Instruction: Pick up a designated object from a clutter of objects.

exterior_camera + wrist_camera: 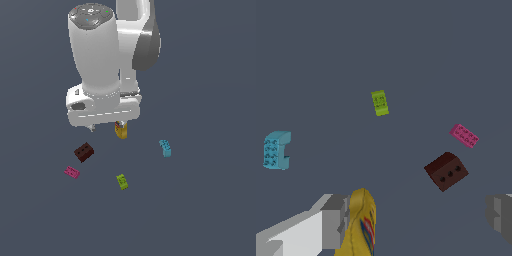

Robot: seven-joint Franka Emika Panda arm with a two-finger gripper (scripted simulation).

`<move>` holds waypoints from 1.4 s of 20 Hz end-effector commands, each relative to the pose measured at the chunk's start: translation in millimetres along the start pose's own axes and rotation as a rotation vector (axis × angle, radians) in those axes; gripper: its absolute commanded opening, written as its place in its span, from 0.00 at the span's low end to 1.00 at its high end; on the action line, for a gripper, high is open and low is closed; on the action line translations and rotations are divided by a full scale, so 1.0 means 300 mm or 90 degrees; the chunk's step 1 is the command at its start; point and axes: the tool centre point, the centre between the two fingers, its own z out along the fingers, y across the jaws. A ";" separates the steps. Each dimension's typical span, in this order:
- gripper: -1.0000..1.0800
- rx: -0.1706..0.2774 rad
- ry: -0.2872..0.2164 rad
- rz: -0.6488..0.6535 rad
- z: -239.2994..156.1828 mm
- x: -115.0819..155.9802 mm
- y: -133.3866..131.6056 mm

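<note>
Your gripper (418, 220) hung above the floor with its fingers (335, 220) spread wide apart and nothing between them. The yellow bottle (361, 225) lay just beside one finger, partly hidden under the arm in the exterior view. Out from there sat the brown brick (84, 151), and near it, toward the exterior view's left and closer to that camera, lay the pink brick (72, 172) you were after, flat and untouched. The green brick (122, 182) and the blue brick (165, 148) lay well apart from it
</note>
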 end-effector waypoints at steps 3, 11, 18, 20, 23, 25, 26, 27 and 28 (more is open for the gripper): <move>0.96 -0.008 -0.006 -0.066 0.068 0.030 0.071; 0.96 -0.012 -0.015 -0.186 0.199 0.072 0.198; 0.96 -0.010 -0.017 -0.289 0.320 0.095 0.307; 0.96 -0.008 -0.017 -0.318 0.355 0.099 0.337; 0.96 -0.005 -0.015 -0.362 0.409 0.104 0.383; 0.96 -0.003 -0.013 -0.390 0.445 0.105 0.413; 0.96 -0.001 -0.012 -0.405 0.463 0.106 0.428; 0.96 0.000 -0.010 -0.419 0.481 0.106 0.443; 0.96 0.001 -0.009 -0.433 0.499 0.106 0.458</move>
